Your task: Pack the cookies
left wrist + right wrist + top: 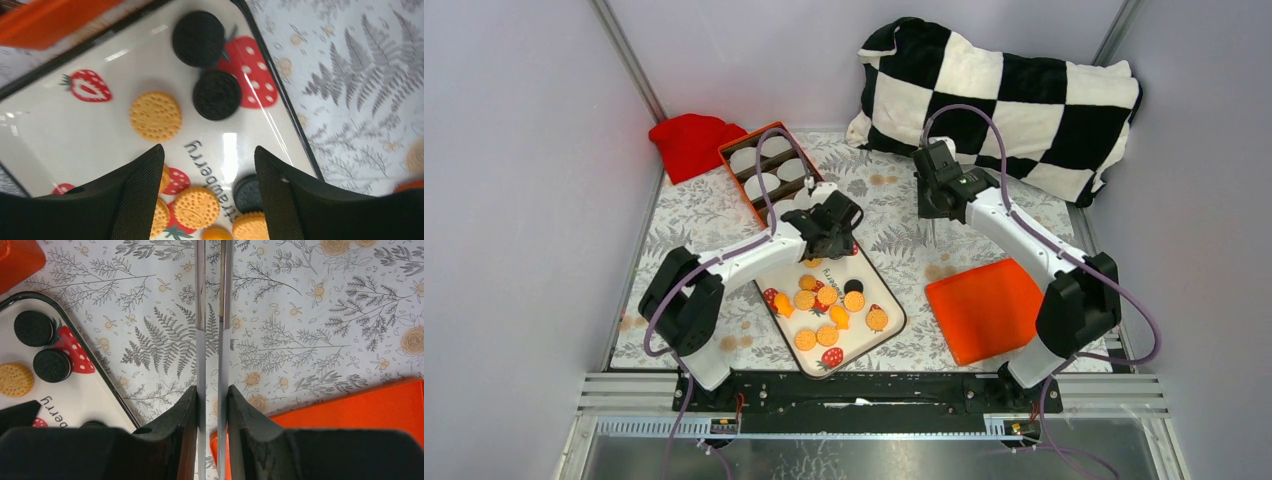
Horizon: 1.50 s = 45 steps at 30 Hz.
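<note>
Tweezers (199, 300) tips cut off at top; left fingers (145, 195) partly hide cookies (196, 207).

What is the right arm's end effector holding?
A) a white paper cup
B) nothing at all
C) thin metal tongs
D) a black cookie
C: the right end effector is closed on thin metal tongs, whose two blades stick out ahead of it.

Golden and black cookies (155, 116), strawberry-print white tray (45, 131), black-and-white checkered blanket (1004, 95)

Both arms are stretched forward.
The left gripper (209, 151) is held open above the tray (50, 131); the right gripper (212, 391), right of the tray, is clamped on tongs (200, 315).
</note>
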Motion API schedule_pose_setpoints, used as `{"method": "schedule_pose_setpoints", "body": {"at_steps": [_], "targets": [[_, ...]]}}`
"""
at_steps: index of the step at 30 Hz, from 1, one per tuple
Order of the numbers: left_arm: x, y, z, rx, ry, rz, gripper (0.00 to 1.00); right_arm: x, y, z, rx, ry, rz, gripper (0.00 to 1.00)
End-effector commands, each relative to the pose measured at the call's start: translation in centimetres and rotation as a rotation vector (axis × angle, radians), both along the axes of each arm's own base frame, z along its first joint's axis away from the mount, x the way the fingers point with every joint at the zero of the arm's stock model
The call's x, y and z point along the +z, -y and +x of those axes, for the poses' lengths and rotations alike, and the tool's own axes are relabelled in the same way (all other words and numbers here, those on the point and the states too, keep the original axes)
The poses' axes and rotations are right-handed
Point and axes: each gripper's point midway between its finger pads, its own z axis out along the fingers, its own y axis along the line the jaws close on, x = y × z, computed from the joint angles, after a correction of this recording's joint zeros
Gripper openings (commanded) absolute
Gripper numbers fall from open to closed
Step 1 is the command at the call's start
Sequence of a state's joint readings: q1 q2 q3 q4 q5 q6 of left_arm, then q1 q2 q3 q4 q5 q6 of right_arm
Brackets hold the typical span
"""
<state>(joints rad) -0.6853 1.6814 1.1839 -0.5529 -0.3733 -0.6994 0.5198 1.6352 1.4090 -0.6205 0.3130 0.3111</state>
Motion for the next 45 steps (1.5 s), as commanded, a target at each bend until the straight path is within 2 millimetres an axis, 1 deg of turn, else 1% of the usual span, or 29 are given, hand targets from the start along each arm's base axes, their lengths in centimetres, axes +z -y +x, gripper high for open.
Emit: {"method": "schedule_pose_setpoints", "body": {"at_steps": [1, 2, 3, 5, 6, 9, 15, 18, 21, 26, 28, 31, 33, 34, 38, 40, 42, 43, 45], "targets": [[-0.4, 4.5, -1.1, -0.085, 0.023, -0.102, 0.68, 1.4, 0.3, -1.5, 0.000, 0.014, 0.021, 0.25], [-0.6, 5.3, -1.4, -0.105, 0.019, -0.119, 0.63, 1.7, 0.3, -1.7, 0.001, 0.019, 0.031, 0.24], [-1.0, 6.2, -1.6, -0.125, 0.015, -0.132, 0.56, 2.0, 0.4, -1.9, -0.003, 0.024, 0.038, 0.24], [-2.0, 7.3, -1.8, -0.144, -0.017, -0.142, 0.43, 2.7, 0.5, -2.2, -0.007, 0.041, 0.052, 0.22], [-2.5, 7.8, -1.8, -0.153, -0.029, -0.143, 0.39, 3.1, 0.7, -2.4, -0.012, 0.051, 0.056, 0.22], [-4.1, 8.5, -1.6, -0.158, -0.054, -0.115, 0.34, 4.5, 1.1, -2.9, -0.016, 0.083, 0.070, 0.22], [-6.9, 8.5, -0.8, -0.144, -0.079, -0.055, 0.30, 6.3, 2.1, -4.1, -0.033, 0.128, 0.089, 0.22], [-7.7, 9.4, -0.5, -0.166, -0.084, -0.068, 0.29, 7.5, 2.9, -4.4, -0.053, 0.164, 0.091, 0.22], [-8.0, 11.0, 0.2, -0.199, -0.082, -0.109, 0.29, 8.5, 3.3, -4.6, -0.070, 0.192, 0.090, 0.22], [-9.2, 14.2, 1.0, -0.253, -0.108, -0.168, 0.29, 10.5, 3.8, -4.5, -0.087, 0.242, 0.101, 0.22], [-9.7, 15.5, 1.2, -0.276, -0.122, -0.196, 0.29, 10.8, 3.9, -4.5, -0.090, 0.251, 0.097, 0.22], [-9.7, 17.6, 1.5, -0.312, -0.129, -0.233, 0.29, 11.1, 4.1, -4.6, -0.090, 0.258, 0.094, 0.22], [-9.8, 18.8, 2.0, -0.330, -0.124, -0.247, 0.29, 11.3, 4.2, -4.5, -0.092, 0.265, 0.093, 0.22], [-10.1, 19.0, 2.0, -0.336, -0.127, -0.248, 0.29, 11.4, 4.2, -4.5, -0.093, 0.269, 0.092, 0.22], [-9.6, 21.2, 3.3, -0.384, -0.104, -0.275, 0.29, 11.4, 4.2, -4.4, -0.091, 0.272, 0.089, 0.22], [-8.8, 21.5, 4.2, -0.393, -0.076, -0.262, 0.30, 11.1, 4.0, -4.2, -0.087, 0.268, 0.091, 0.22], [-7.2, 20.7, 5.5, -0.365, -0.023, -0.211, 0.30, 10.9, 3.7, -4.1, -0.080, 0.265, 0.097, 0.22], [-5.8, 19.9, 6.1, -0.343, 0.004, -0.189, 0.30, 10.7, 3.6, -4.0, -0.078, 0.264, 0.101, 0.22], [-2.8, 17.6, 7.0, -0.270, 0.056, -0.159, 0.31, 10.5, 3.3, -3.8, -0.073, 0.265, 0.110, 0.21]]}}
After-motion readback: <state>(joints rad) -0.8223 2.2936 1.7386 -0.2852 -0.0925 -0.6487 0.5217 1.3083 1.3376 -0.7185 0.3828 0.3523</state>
